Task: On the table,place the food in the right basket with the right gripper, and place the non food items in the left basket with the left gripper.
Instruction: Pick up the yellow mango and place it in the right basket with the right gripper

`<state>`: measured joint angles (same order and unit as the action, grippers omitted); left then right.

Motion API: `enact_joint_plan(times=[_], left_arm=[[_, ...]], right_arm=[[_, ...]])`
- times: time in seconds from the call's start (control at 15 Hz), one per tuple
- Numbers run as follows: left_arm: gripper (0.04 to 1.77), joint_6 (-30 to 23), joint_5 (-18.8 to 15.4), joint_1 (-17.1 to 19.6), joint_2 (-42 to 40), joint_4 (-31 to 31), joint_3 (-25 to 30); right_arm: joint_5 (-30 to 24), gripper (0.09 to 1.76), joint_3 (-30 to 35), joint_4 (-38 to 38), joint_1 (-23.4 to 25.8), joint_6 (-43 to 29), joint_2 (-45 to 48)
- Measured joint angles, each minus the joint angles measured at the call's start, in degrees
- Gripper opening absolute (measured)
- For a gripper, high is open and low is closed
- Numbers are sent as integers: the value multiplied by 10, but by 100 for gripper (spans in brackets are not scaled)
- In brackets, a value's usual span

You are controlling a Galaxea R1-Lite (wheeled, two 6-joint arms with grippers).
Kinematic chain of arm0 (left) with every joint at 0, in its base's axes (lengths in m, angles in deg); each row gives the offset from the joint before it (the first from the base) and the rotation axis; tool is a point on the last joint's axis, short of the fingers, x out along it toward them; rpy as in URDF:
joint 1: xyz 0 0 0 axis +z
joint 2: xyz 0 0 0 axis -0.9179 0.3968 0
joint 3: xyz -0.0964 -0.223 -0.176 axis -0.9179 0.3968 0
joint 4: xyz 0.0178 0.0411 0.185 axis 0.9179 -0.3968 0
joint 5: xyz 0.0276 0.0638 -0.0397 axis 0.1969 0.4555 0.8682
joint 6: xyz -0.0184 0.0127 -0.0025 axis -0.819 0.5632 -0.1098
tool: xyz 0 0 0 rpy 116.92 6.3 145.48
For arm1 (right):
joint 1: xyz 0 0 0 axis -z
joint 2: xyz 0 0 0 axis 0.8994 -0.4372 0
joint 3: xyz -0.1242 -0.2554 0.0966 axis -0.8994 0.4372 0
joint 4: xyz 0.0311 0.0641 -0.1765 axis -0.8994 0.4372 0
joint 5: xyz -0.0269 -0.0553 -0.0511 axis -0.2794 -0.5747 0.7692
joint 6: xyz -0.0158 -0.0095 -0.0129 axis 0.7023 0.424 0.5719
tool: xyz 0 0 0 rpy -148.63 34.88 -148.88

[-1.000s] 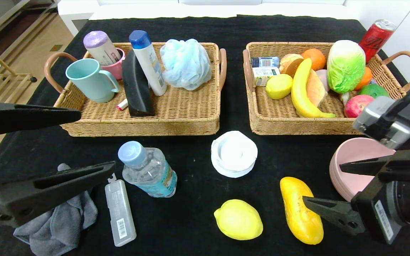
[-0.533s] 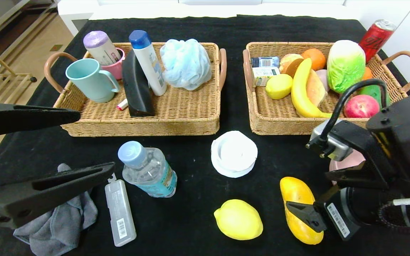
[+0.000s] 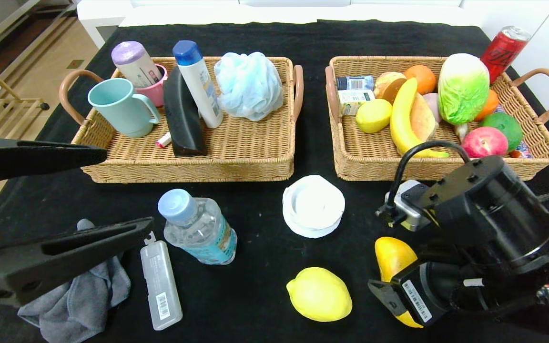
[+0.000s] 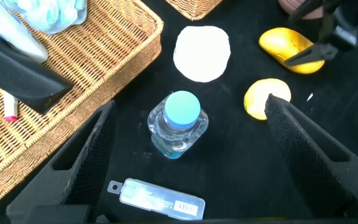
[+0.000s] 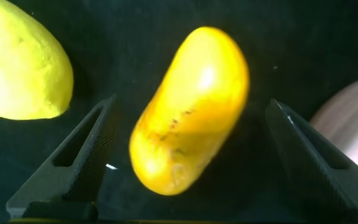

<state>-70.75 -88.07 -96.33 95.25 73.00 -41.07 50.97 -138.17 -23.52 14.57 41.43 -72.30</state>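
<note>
Right gripper (image 5: 188,155), black two-finger claw, at 5 o'clock of the black cloth table (image 3: 265,224), fingers spread wide either side of the elongated yellow-orange speckled fruit (image 5: 190,109), holding nothing yet. Risk: fruit lies slanted between the fingers, so closing off-centre could roll or squirt it out; round yellow lemon (image 3: 319,293) just beside at 6 o'clock may get nudged. Fruit looks smooth, glossy, dark flecks at one end. Left gripper (image 3: 60,205), matching black claw, parked at 8 o'clock, wide open, empty, over the grey crumpled cloth (image 3: 79,290). Clear water bottle with pale blue cap (image 3: 197,226) at 7 o'clock, white round lid (image 3: 312,205) at centre. Far: tan wicker right basket (image 3: 446,169) at 1 o'clock, crowded, so drop room is tight; left basket (image 3: 188,169) at 11
</note>
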Motion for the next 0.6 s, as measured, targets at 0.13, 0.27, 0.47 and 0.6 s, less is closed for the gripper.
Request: enact_joint_plan(times=[0.13, 0.27, 0.47, 0.6], left_arm=[[172, 0, 0, 0, -1, 0, 0], [172, 0, 0, 0, -2, 0, 0], [172, 0, 0, 0, -3, 0, 0], [172, 0, 0, 0, -3, 0, 0]], right_arm=[[0, 171, 0, 1, -4, -15, -14], [3, 171, -2, 1, -5, -28, -24], [30, 171, -2, 2, -8, -51, -37], [32, 171, -2, 2, -12, -59, -44]])
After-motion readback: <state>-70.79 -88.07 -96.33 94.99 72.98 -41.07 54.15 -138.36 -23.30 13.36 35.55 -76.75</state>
